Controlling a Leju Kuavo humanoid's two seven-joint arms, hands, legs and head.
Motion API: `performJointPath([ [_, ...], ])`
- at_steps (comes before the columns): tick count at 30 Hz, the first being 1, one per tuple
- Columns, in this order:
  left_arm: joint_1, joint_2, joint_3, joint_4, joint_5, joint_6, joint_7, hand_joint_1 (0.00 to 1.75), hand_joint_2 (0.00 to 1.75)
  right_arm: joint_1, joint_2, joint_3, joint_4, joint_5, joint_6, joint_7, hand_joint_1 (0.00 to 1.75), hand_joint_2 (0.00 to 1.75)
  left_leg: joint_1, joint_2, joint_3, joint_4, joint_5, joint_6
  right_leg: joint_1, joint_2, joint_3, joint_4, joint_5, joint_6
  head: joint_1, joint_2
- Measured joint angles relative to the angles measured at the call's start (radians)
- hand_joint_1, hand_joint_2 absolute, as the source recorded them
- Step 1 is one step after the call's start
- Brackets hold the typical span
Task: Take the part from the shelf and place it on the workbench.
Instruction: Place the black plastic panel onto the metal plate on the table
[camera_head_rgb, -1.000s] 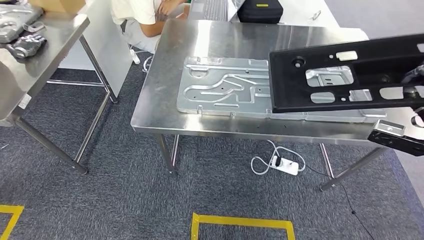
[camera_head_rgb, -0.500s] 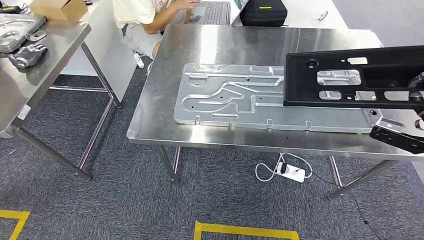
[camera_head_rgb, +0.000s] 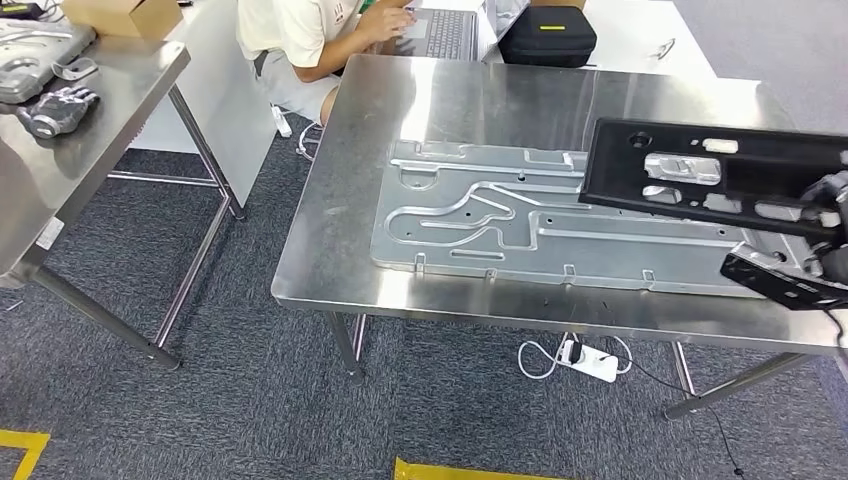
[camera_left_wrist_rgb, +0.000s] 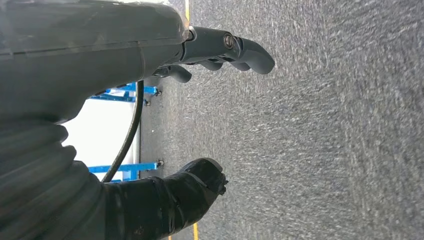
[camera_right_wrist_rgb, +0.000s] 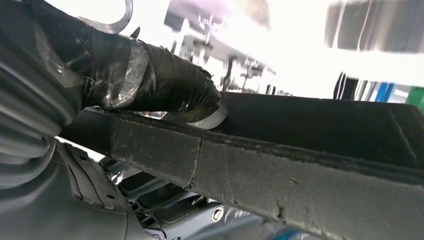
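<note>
— Where is the black panel (camera_head_rgb: 700, 175) being held?
— It is being gripped by the right hand (camera_head_rgb: 825, 200) above the steel table (camera_head_rgb: 480, 90), over the far right end of the grey metal plate (camera_head_rgb: 500, 215) lying there.
— And the left hand (camera_left_wrist_rgb: 150, 130)?
— Nothing is being held; its fingers are being kept apart above the carpet (camera_left_wrist_rgb: 325, 125).

Grey carpet (camera_head_rgb: 250, 400), steel side table (camera_head_rgb: 60, 150), yellow floor tape (camera_head_rgb: 480, 470)
</note>
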Motion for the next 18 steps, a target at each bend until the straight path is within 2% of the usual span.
performJointPath([
  [2,0.000,0.000,0.005,0.000,0.001,-0.002,0.002,0.00,1.75,-0.015,0.029,0.022,0.025,0.020,-0.016,0.002,1.75,1.75,-0.001,-0.002,0.015,0.009,-0.019,-0.005,0.000,0.001,0.027,-0.108,0.091,-0.004,0.000,0.000],
  [3,-0.001,0.000,0.008,0.000,0.001,-0.003,0.004,0.00,1.75,-0.030,0.045,0.035,0.040,0.030,-0.026,0.004,1.75,1.75,-0.003,-0.002,0.019,0.016,-0.028,-0.010,0.003,0.002,0.044,-0.161,0.121,-0.007,0.000,0.000],
  [4,-0.003,0.000,0.010,0.000,0.001,-0.004,0.006,0.00,1.75,-0.046,0.061,0.049,0.055,0.042,-0.036,0.008,1.75,1.75,-0.004,-0.003,0.018,0.020,-0.034,-0.015,0.006,0.003,0.056,-0.196,0.134,-0.011,0.000,0.000],
  [6,-0.007,0.001,0.013,0.000,0.002,-0.008,0.011,0.00,1.75,-0.076,0.093,0.078,0.087,0.067,-0.052,0.015,1.75,1.75,-0.005,-0.003,0.013,0.024,-0.039,-0.023,0.013,0.005,0.061,-0.214,0.126,-0.021,0.001,0.000],
  [8,-0.008,0.002,0.014,0.000,0.003,-0.014,0.015,0.00,1.75,-0.101,0.126,0.106,0.119,0.087,-0.064,0.018,1.75,1.75,-0.004,-0.002,0.011,0.028,-0.045,-0.033,0.009,0.006,0.066,-0.221,0.121,-0.031,0.001,0.000],
  [9,-0.008,0.003,0.015,-0.001,0.003,-0.018,0.016,0.00,1.75,-0.116,0.144,0.121,0.135,0.095,-0.072,0.020,1.75,1.75,-0.004,-0.001,0.005,0.047,-0.055,-0.040,0.007,0.006,0.072,-0.224,0.119,-0.037,0.001,0.000],
  [11,-0.010,0.006,0.016,-0.001,0.004,-0.022,0.019,0.00,1.75,-0.145,0.175,0.150,0.163,0.106,-0.086,0.026,1.75,1.75,-0.001,0.002,-0.043,0.144,-0.093,-0.051,0.005,0.004,0.084,-0.228,0.112,-0.048,0.000,0.000],
  [13,-0.010,0.010,0.018,-0.001,0.004,-0.024,0.021,0.00,1.75,-0.167,0.202,0.180,0.192,0.119,-0.096,0.031,1.75,1.75,0.001,0.003,-0.123,0.273,-0.130,-0.056,0.006,0.002,0.095,-0.228,0.103,-0.055,0.000,0.000],
  [14,-0.009,0.012,0.020,-0.001,0.004,-0.026,0.022,0.00,1.75,-0.175,0.216,0.196,0.209,0.126,-0.099,0.033,1.75,1.75,0.001,0.003,-0.151,0.306,-0.127,-0.056,0.007,0.002,0.101,-0.228,0.098,-0.056,0.000,0.000],
  [15,-0.008,0.013,0.020,-0.001,0.004,-0.027,0.022,0.00,1.75,-0.180,0.228,0.209,0.224,0.133,-0.101,0.034,1.75,1.75,0.001,0.003,-0.160,0.300,-0.103,-0.054,0.008,0.002,0.109,-0.227,0.092,-0.056,0.000,0.000],
  [16,-0.007,0.014,0.021,-0.001,0.004,-0.028,0.023,0.00,1.75,-0.184,0.237,0.220,0.236,0.137,-0.102,0.034,1.75,1.75,0.000,0.003,-0.150,0.256,-0.062,-0.050,0.010,0.001,0.119,-0.227,0.086,-0.056,0.000,0.000],
  [17,-0.006,0.016,0.021,-0.001,0.004,-0.030,0.023,0.00,1.75,-0.188,0.245,0.228,0.245,0.141,-0.104,0.035,1.75,1.75,-0.002,0.003,-0.126,0.185,-0.015,-0.042,0.011,0.001,0.128,-0.228,0.079,-0.055,0.000,0.000],
  [18,-0.006,0.019,0.022,-0.001,0.004,-0.031,0.023,0.00,1.75,-0.193,0.252,0.235,0.253,0.143,-0.107,0.035,1.75,1.75,-0.004,0.004,-0.099,0.122,0.017,-0.034,0.014,0.000,0.136,-0.229,0.074,-0.054,0.000,0.000],
])
